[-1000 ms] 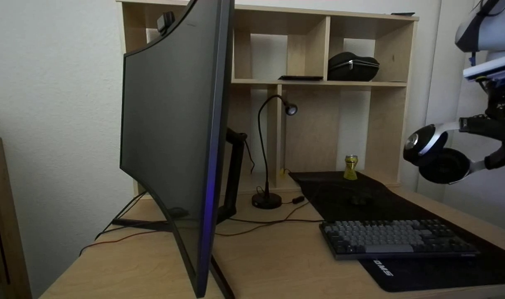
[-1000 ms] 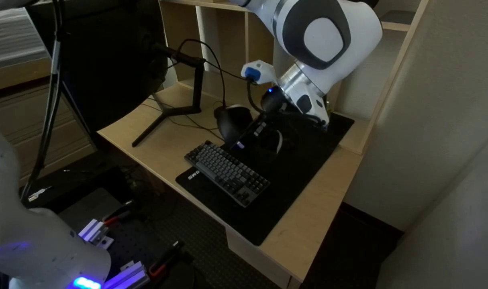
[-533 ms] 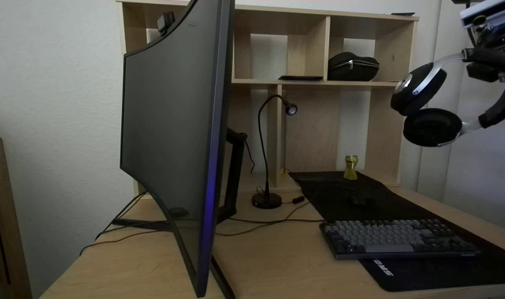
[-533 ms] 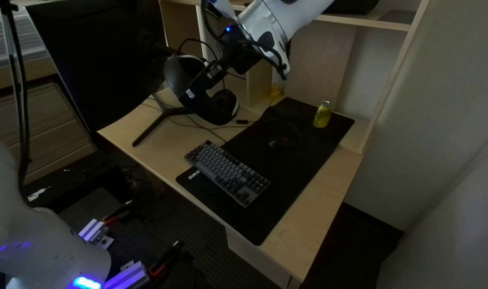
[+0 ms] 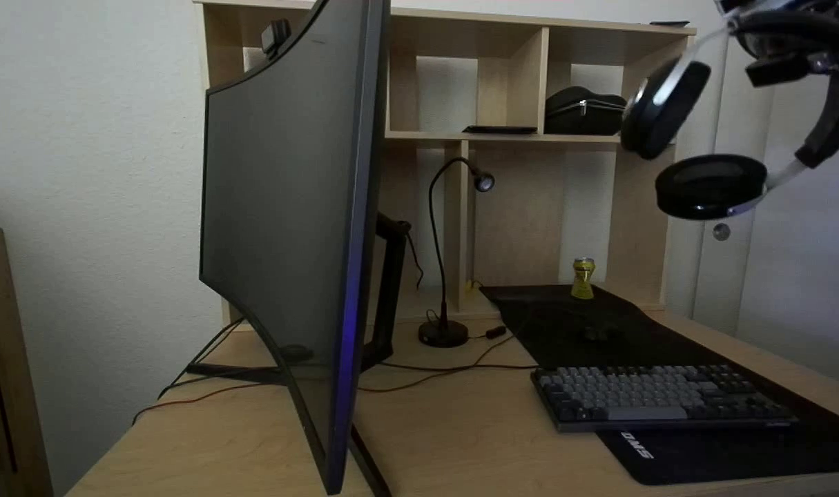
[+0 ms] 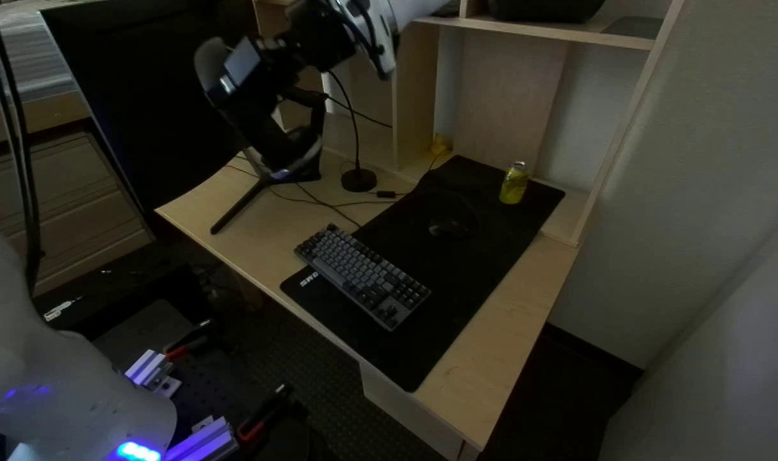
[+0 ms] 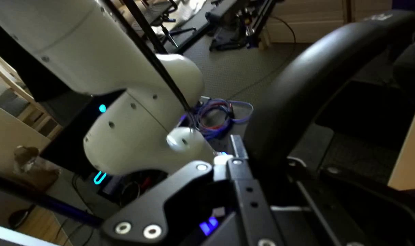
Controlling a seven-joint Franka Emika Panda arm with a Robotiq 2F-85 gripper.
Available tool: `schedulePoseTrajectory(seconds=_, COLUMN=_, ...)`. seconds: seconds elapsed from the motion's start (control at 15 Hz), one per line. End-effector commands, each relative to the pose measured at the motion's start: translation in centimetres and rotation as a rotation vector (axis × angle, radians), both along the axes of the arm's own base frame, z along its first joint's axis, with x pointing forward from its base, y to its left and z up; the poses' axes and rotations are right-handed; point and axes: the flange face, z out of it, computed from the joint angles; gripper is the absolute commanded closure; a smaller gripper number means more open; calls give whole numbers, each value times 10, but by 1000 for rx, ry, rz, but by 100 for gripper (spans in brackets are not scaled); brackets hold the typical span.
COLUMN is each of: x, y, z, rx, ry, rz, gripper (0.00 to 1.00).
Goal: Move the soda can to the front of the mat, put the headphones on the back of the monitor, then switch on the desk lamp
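The headphones (image 5: 712, 188) hang high above the desk in both exterior views, ear cups pointing toward the monitor's side. In the wrist view their black headband (image 7: 296, 92) runs up between the fingers of my gripper (image 7: 267, 160), which is shut on it. The monitor (image 6: 158, 96) shows its dark back, partly covered by the headphones; a gap between them cannot be judged there. The yellow-green soda can (image 6: 514, 183) stands upright on the shelf end of the black mat (image 6: 478, 269). The desk lamp (image 5: 443, 334) stands behind the monitor, its head hidden in an exterior view.
A keyboard (image 6: 363, 272) lies across the mat, with a dark mouse (image 6: 449, 227) beyond it. Cables (image 5: 454, 371) cross the desk by the monitor's leg. The wooden shelf unit (image 5: 516, 207) borders the back, a black case (image 5: 585, 114) in it.
The held headphones have risen and moved toward the monitor, swinging from over the mat to in front of its back. The soda can, hidden behind the arm earlier in an exterior view, now shows there.
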Motion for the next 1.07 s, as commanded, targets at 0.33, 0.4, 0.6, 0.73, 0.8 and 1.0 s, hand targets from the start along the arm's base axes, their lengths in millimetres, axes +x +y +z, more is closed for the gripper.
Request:
schedulePoseTrajectory(seconds=0.33, x=-11, y=70, z=60, rx=93, ry=1, rz=15, gripper=96)
schedulePoseTrajectory(seconds=0.4, x=-4, y=68, z=51, rx=77, ry=57, rz=9, gripper=96)
schedulePoseTrajectory(seconds=0.6, x=8, y=104, z=67, rx=53, ry=157, rz=-64, gripper=96)
schedulePoseTrajectory(seconds=0.73, x=17, y=139, z=79, rx=70, ry=187, rz=-135, gripper=96)
schedulePoseTrajectory(seconds=0.8, x=25, y=158, z=90, rx=84, ry=197, rz=-173, gripper=96)
schedulePoseTrajectory(seconds=1.0, x=33, y=163, z=81, rx=77, ry=221, rz=-179, gripper=84)
